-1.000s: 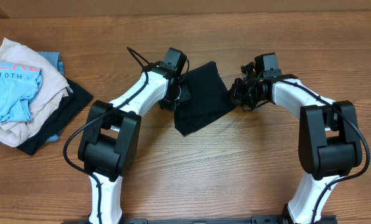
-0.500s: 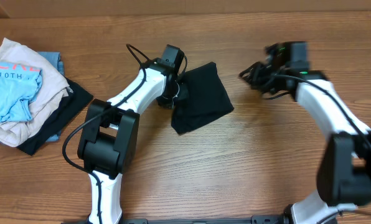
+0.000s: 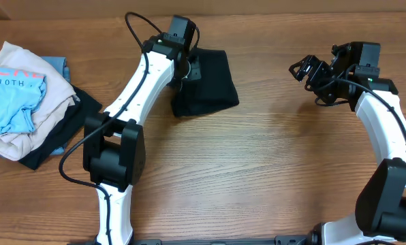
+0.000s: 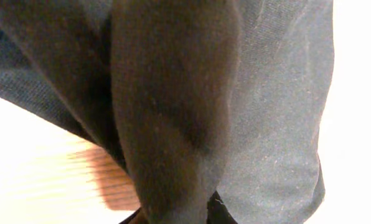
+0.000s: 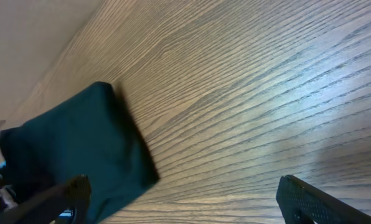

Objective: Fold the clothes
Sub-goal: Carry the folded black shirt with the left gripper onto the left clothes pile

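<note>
The left gripper (image 3: 191, 68) sits in the upper middle of the overhead frame, its jaws pressed together on an edge of the black shirt (image 3: 206, 85). In the left wrist view, dark fabric (image 4: 266, 93) fills nearly the whole frame. One thick fold runs down the centre, and a strip of pale wood shows at the lower left. The fingers themselves are hidden behind the cloth there.

From the gripper the shirt spreads to the right and downward as a compact, roughly square bundle folded on itself. Its lower edge lies on the table (image 3: 257, 170). The held edge is raised off the wood.

The right gripper (image 3: 310, 76) is in the upper right of the overhead frame, well apart from the shirt, with bare wood between them. Its jaws stand wide apart and hold nothing. In the right wrist view the two fingertips sit at the bottom corners (image 5: 182, 186), and the shirt (image 5: 79, 143) lies in the lower left above the left tip.

At the far left edge of the overhead frame is a pile (image 3: 26, 102) of other clothes. It has a light blue piece (image 3: 12, 99) with pink lettering on top, cream fabric (image 3: 26, 58) around it and a dark layer (image 3: 60, 139) beneath.
</note>
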`<state>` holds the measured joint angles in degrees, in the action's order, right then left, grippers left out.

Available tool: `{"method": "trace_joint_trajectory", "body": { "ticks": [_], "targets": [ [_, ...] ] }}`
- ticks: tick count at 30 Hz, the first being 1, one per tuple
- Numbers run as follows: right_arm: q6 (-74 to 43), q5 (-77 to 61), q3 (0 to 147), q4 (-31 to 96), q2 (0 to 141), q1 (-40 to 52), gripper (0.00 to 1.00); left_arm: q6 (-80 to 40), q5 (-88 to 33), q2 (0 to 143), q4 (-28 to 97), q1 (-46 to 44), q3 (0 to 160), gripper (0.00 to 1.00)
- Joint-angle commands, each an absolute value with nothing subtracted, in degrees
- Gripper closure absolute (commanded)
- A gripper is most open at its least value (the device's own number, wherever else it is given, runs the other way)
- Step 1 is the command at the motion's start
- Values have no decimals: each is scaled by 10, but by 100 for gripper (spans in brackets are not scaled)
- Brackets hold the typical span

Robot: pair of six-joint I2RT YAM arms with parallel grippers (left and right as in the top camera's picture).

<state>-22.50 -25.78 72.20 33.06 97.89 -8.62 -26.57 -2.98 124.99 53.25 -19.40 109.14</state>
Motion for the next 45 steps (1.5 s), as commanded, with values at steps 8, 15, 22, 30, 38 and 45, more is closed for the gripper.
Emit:
{"method": "trace_joint_trajectory", "body": {
  "ticks": [8, 15, 22, 30, 38, 45],
  "targets": [
    [-225, -249, 724, 329, 978, -89, 0, -242, 95, 1168, 557, -159, 1141, 96],
    [-225, -249, 724, 329, 978, -89, 0, -175, 79, 1079, 561, -85, 1141, 96],
    [-225, -249, 724, 329, 978, -89, 0, -168, 79, 1001, 596, -1, 1141, 96],
    [-225, -249, 724, 329, 978, -89, 0, -196, 12, 967, 624, 162, 1141, 96],
    [-225, -249, 724, 329, 978, -89, 0, -200, -63, 971, 595, 281, 1133, 96],
    [-225, -249, 724, 329, 978, -89, 0, -255, -62, 992, 554, 331, 1129, 96]
  ]
}}
